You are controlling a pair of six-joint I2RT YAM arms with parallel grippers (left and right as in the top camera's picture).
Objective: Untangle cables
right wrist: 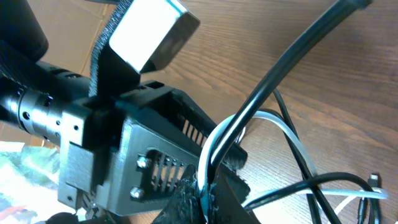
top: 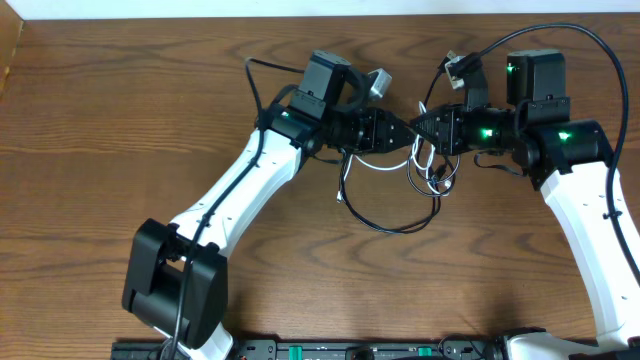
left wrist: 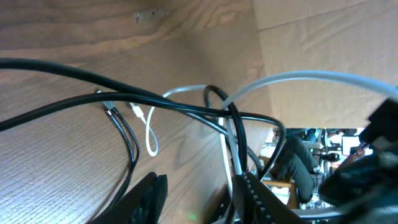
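1. The left gripper [top: 402, 131] reaches in from the left and meets the other tip to tip over the middle of the table [top: 120, 120]. In its wrist view its fingers [left wrist: 146, 199] stand apart. The cables run down between them, close along the inner finger, and nothing looks pinched.
2. The cables lie just under and between the two tips. The black cable [left wrist: 93, 79] crosses over the white cable [left wrist: 298, 75] in a knot of loops. From there a wide black loop spills toward the near edge of the table, with small white loops beside it. The plug ends rest on the wood.
3. The right gripper [right wrist: 205, 186] is clamped on the cables: black and white strands both enter its closed tips and lift off the table there.
4. Step in hand, as I judge it: the right side anchors the tangle while the left looks for a single strand to take.
5. The next move calls for the left fingers to close on one colour only, near the crossing, then draw it leftward away from the anchor. Catching both strands would likely tighten the knot.
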